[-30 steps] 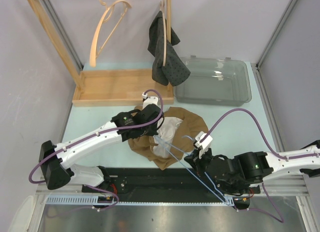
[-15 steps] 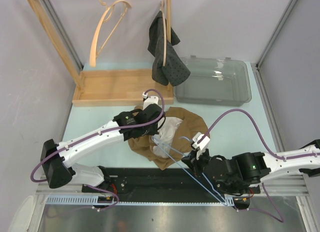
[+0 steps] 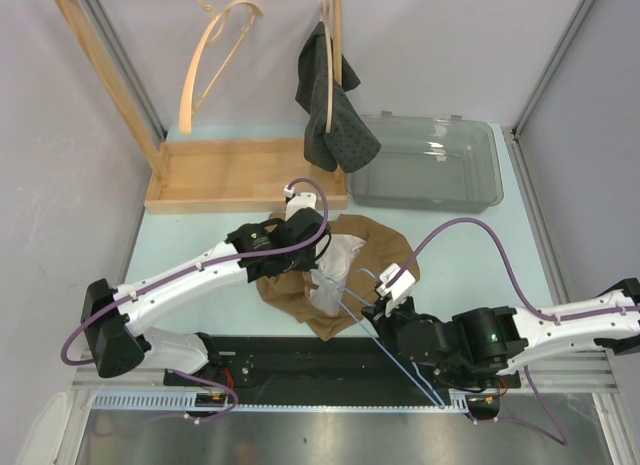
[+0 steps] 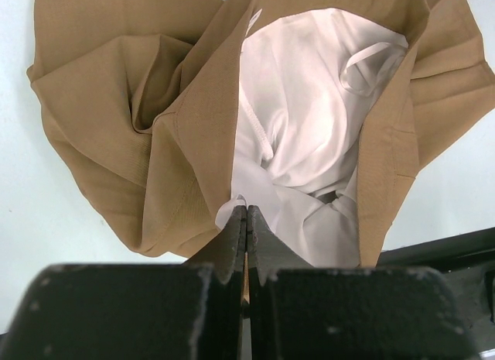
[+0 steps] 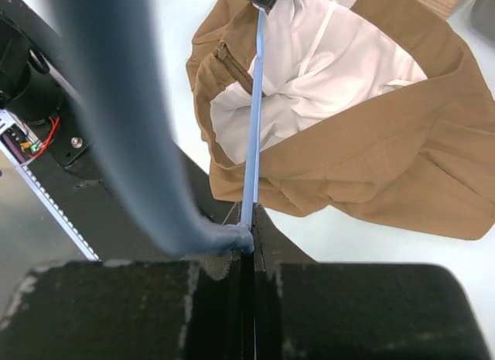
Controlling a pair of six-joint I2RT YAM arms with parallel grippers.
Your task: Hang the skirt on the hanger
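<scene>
The tan skirt (image 3: 385,247) with white lining lies crumpled on the table, its waist opening showing in the left wrist view (image 4: 178,104) and the right wrist view (image 5: 402,166). My left gripper (image 3: 308,273) (image 4: 246,209) is shut on the skirt's waist edge, tan cloth pinched between its fingers. My right gripper (image 3: 385,315) (image 5: 251,221) is shut on a thin light-blue hanger (image 3: 345,303). One hanger arm (image 5: 255,104) reaches forward over the white lining into the opening. Its other part is a blur at the left of that view.
A wooden rack (image 3: 245,175) stands at the back with a bare wooden hanger (image 3: 215,55) and a dark dotted garment (image 3: 330,105) hung on it. A clear plastic bin (image 3: 430,165) sits at the back right. A black base strip (image 3: 300,360) runs along the near edge.
My right arm has moved left toward the skirt, carrying the blue hanger further into the opening. The left gripper and the skirt have stayed in place.
</scene>
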